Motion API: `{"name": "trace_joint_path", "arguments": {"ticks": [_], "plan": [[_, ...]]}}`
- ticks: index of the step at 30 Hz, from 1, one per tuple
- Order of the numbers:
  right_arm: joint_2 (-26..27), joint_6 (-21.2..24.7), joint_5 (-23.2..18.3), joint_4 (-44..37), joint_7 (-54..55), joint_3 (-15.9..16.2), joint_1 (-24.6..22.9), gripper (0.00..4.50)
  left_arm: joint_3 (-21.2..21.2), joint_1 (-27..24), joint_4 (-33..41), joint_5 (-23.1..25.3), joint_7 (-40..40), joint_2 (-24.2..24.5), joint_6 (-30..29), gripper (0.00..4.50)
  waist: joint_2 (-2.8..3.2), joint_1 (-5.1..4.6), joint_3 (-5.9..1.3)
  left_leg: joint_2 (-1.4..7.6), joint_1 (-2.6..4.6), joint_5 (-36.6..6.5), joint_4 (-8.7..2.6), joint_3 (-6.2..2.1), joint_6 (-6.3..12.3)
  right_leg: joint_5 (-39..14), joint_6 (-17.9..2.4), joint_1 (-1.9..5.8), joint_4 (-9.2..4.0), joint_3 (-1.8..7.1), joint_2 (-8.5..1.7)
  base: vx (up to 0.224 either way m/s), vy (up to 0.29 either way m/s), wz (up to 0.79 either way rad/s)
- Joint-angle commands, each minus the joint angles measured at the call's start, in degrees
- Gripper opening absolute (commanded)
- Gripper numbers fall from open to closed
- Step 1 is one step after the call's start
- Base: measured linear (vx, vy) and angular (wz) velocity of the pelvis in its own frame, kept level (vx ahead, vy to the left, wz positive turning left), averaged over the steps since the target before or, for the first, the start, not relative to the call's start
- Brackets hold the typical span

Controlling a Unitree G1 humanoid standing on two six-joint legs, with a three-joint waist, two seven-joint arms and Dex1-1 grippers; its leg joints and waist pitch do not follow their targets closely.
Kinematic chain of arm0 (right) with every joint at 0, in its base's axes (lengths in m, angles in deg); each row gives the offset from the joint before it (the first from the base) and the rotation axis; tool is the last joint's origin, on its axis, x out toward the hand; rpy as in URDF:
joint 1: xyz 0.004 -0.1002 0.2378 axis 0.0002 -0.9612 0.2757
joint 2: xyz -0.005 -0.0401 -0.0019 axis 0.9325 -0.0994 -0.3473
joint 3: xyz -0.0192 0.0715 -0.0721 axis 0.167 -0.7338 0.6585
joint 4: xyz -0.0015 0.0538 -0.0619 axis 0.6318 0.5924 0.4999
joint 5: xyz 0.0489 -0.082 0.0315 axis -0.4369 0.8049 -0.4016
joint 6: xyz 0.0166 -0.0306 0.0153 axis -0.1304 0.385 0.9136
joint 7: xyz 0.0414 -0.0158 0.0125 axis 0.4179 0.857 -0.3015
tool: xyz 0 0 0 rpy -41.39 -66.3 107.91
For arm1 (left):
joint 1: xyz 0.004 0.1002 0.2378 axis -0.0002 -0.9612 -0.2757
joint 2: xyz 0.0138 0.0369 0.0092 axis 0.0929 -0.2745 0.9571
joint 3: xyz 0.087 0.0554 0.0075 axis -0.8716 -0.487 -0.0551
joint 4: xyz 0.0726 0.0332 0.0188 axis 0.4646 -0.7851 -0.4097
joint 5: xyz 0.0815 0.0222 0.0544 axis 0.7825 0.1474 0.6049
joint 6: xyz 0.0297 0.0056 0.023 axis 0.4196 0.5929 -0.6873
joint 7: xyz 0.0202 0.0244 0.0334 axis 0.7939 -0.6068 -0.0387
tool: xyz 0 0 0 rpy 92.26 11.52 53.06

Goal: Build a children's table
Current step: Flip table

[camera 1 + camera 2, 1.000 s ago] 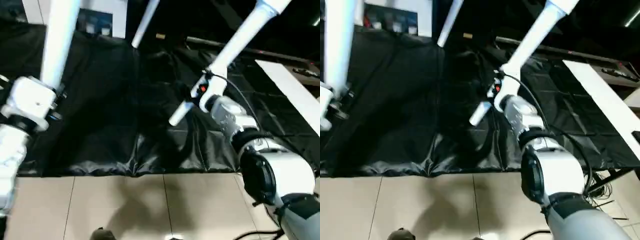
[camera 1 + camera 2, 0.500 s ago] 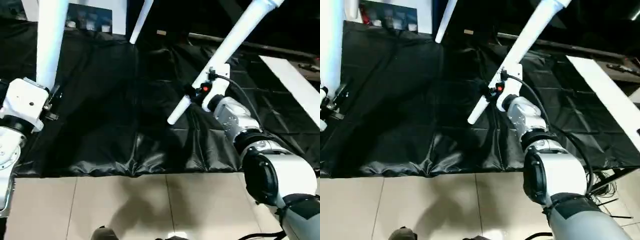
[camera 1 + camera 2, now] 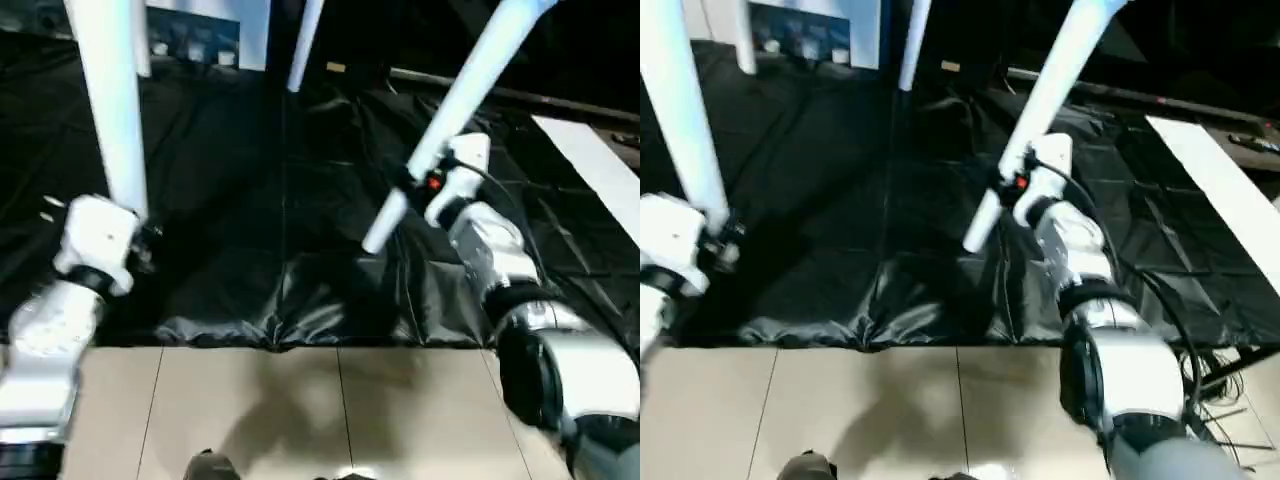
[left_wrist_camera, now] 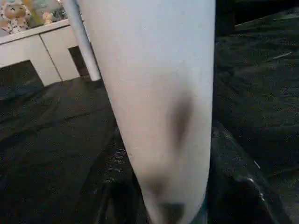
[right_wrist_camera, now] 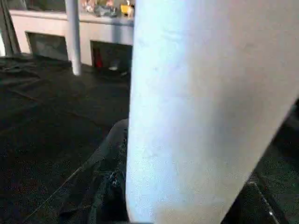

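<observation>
Jaws on the left gripper (image 3: 135, 238) are closed around the left leg (image 3: 110, 100), which stands nearly upright over the left part of the black sheet (image 3: 230, 200). In the left wrist view that white tube sits squarely between the fingers. Whether the right gripper (image 3: 412, 180) has a firm hold on the right leg (image 3: 470, 80) we cannot tell. The tube passes right through it, slanting up and away over the sheet's right half, with its narrow tip hanging free just above the folds.

Two more legs rise over the sheet's far side. All four tubes widen as they climb out of frame, so we judge that they are seated in the tabletop's sockets and that the table is being handled by its legs.

Beyond the sheet's right edge lies a white board (image 3: 595, 170). The tiled floor (image 3: 250, 410) borders the near edge, and a white cabinet (image 4: 42, 46) stands past the far edge.

Our worry is the right side. A tapered, slanted tube can slip through a loose hold, and the table would then swing on the left leg alone. If the two arms pull unevenly, a leg could twist or pop from its socket. The free tip could also catch in the sheet's wrinkles and drag the sheet.
</observation>
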Motion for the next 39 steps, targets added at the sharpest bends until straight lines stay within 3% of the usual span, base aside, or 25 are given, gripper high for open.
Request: {"name": "trace_joint_path", "arguments": {"ticks": [1, 2, 5, 7, 8, 12, 18, 19, 20, 22, 25, 29, 31, 32, 34, 35, 36, 38, 39], "plan": [[1.4, 0.5, 0.7, -13.0, 1.0, 2.5, -4.3, 1.57, -7.2, 0.4, -0.2, 7.1, -2.0, 0.7, 1.7, 1.51, 3.31, -0.74, -4.89, 1.94, 1.42, -3.9, -4.11, -0.01, -0.15, 4.8, -11.7, 2.78, -3.28, 4.11, -4.86, 0.000, 0.000, 0.00], [2.0, 1.9, 1.0, -18.1, 2.2, 3.2, -7.4, 1.57, -7.3, 0.6, -0.6, 7.2, -1.9, 0.5, 1.9, 1.51, 3.19, -0.75, -4.95, 2.08, 2.02, -3.9, -4.06, 0.16, -0.22, 5.9, -10.9, 2.20, -3.17, 4.15, -4.76, 0.000, 0.000, 0.00], [4.2, 7.7, 2.3, -33.3, 6.6, 5.7, -16.7, 1.55, -7.1, 1.0, -1.9, 7.2, -1.7, 0.4, 2.5, 1.51, 2.81, -0.81, -4.95, 1.89, 1.57, -1.9, -4.37, -0.27, -0.92, 6.9, -8.6, 2.83, -3.21, 4.11, -4.50, 0.000, 0.000, 0.00], [5.1, 9.6, 2.7, -37.5, 8.0, 6.6, -19.3, 1.55, -6.9, 1.1, -2.3, 7.0, -1.8, 0.5, 2.6, 1.51, 2.45, -1.03, -4.94, 1.89, 1.40, -5.0, -4.68, -0.35, -2.08, 2.9, -7.1, 2.97, -3.64, 4.14, -4.70, 0.000, 0.000, 0.00], [6.0, 10.9, 4.0, -41.3, 9.8, 7.6, -21.9, 1.55, -6.7, 1.5, -3.2, 6.7, -2.1, 0.8, 2.6, 1.52, 2.63, -1.08, -4.84, 1.87, 1.37, -7.4, -4.83, -0.39, -2.62, -0.2, -6.4, 2.85, -3.97, 4.19, -4.80, 0.000, 0.000, 0.00], [7.1, 14.0, 4.1, -44.5, 11.1, 8.8, -24.7, 1.55, -6.6, 2.6, -5.7, 6.8, -2.2, 1.2, 3.1, 1.52, 2.77, -1.39, -4.52, 1.95, 1.36, -12.7, -5.27, -0.70, -3.51, -8.7, -4.6, 2.55, -4.89, 4.28, -5.08, 0.000, 0.000, 0.00], [6.7, 20.1, 4.3, -46.0, 10.6, 11.5, -25.8, 1.55, -5.7, 3.1, -8.6, 6.2, -1.7, 1.5, 2.1, 1.52, 3.19, -2.16, -4.61, 1.98, 1.30, -13.8, -5.29, -0.98, -3.69, -9.3, -4.8, 2.49, -4.97, 4.24, -5.02, 0.000, 0.000, 0.00], [6.5, 20.9, 4.6, -45.8, 10.0, 12.1, -25.5, 1.55, -5.3, 2.9, -8.8, 5.7, -1.8, 1.5, 1.9, 1.87, 3.11, -2.23, -4.48, 1.99, 1.27, -13.9, -5.35, -0.99, -3.71, -9.3, -4.8, 2.46, -5.03, 4.22, -4.97, 0.000, 0.000, 0.00], [6.0, 20.6, 5.9, -44.7, 10.1, 12.7, -25.1, 1.90, -4.6, 2.6, -8.8, 5.2, -1.3, 1.3, 1.7, 2.22, 3.16, -2.37, -4.35, 1.90, 1.21, -15.5, -5.47, -1.07, -3.82, -11.4, -4.7, 2.55, -5.24, 4.18, -5.03, 0.000, 0.000, 0.00], [6.0, 19.9, 6.4, -43.0, 10.4, 12.5, -24.3, 2.11, -3.7, 2.1, -8.2, 4.5, -0.7, 1.0, 0.5, 2.22, 3.10, -2.53, -4.41, 1.97, 1.25, -16.3, -5.43, -1.13, -3.92, -12.8, -4.6, 2.53, -5.27, 4.24, -5.21, 0.000, 0.000, 0.00], [5.9, 18.3, 7.4, -39.8, 12.5, 12.0, -22.6, 2.35, -1.0, 0.9, -6.4, 1.5, 0.4, -0.1, -3.1, 2.64, 3.04, -3.08, -4.37, 1.86, 1.11, -15.8, -5.24, -1.09, -3.50, -15.2, -5.6, 2.51, -5.53, 4.36, -5.35, 0.000, 0.000, 0.00], [5.7, 17.7, 7.6, -39.2, 14.3, 11.2, -22.3, 2.74, 2.6, -2.5, -2.5, -1.7, 0.7, -0.3, -4.1, 3.02, 3.40, -3.16, -4.78, 2.00, 0.96, -13.5, -5.13, -1.02, -3.01, -10.6, -6.6, 2.67, -4.95, 4.35, -5.17, 0.000, 0.000, 0.00], [5.6, 19.8, 6.9, -43.5, 15.2, 11.2, -26.1, 2.88, 5.9, -6.7, 1.7, -4.8, 0.6, -1.0, -4.8, 3.09, 3.96, -3.04, -4.97, 1.95, 0.79, -11.0, -5.02, -0.95, -2.62, -5.6, -7.0, 2.86, -4.45, 4.34, -5.00, 0.000, 0.000, 0.00], [5.5, 20.5, 6.8, -45.1, 15.5, 11.3, -27.7, 2.98, 6.8, -8.1, 3.1, -5.7, 0.4, -1.3, -5.1, 3.11, 3.54, -2.95, -5.14, 1.94, 0.56, -8.0, -4.76, -0.75, -2.18, -0.4, -7.5, 3.06, -4.01, 4.35, -4.84, 0.000, 0.000, 0.00], [5.5, 20.7, 6.8, -45.8, 15.6, 11.3, -28.6, 3.21, 7.4, -8.8, 4.0, -6.1, 0.3, -1.6, -5.5, 3.38, 3.67, -3.03, -5.10, 1.79, 0.55, -7.5, -4.80, -0.70, -2.00, 1.4, -7.6, 3.13, -3.88, 4.26, -4.57, 0.000, 0.000, 0.00], [5.6, 21.3, 6.5, -47.9, 15.7, 11.2, -31.3, 3.21, 8.0, -10.6, 5.9, -6.9, 0.2, -2.4, -5.5, 3.38, 3.96, -2.99, -5.25, 1.78, 0.76, -8.7, -4.71, -0.61, -1.70, 1.4, -7.7, 3.18, -4.12, 4.23, -4.54, 0.000, 0.000, 0.00], [5.6, 21.4, 6.5, -48.3, 15.8, 11.1, -31.8, 3.36, 8.1, -10.9, 6.2, -7.0, 0.3, -2.7, -5.4, 3.53, 4.06, -2.88, -4.90, 1.83, 0.63, -9.3, -4.90, -0.65, -1.76, 0.6, -7.7, 3.05, -4.17, 4.25, -4.58, 0.000, 0.000, 0.00], [5.8, 21.8, 6.4, -50.9, 16.1, 10.9, -35.8, 3.52, 9.0, -13.5, 8.7, -8.3, 0.5, -4.4, -4.5, 3.67, 4.41, -2.75, -4.56, 1.78, 0.82, -14.3, -5.25, -0.74, -1.82, -6.7, -6.7, 2.88, -5.04, 4.23, -4.68, 0.000, 0.000, 0.00], [5.8, 21.8, 6.4, -50.9, 16.1, 10.9, -35.8, 3.52, 9.0, -13.5, 8.7, -8.3, 0.5, -4.4, -4.5, 3.67, 4.12, -2.77, -4.60, 1.77, 0.74, -14.8, -5.16, -0.70, -1.69, -8.1, -6.3, 2.97, -5.27, 4.32, -4.80, 0.000, 0.000, 0.00]]}}
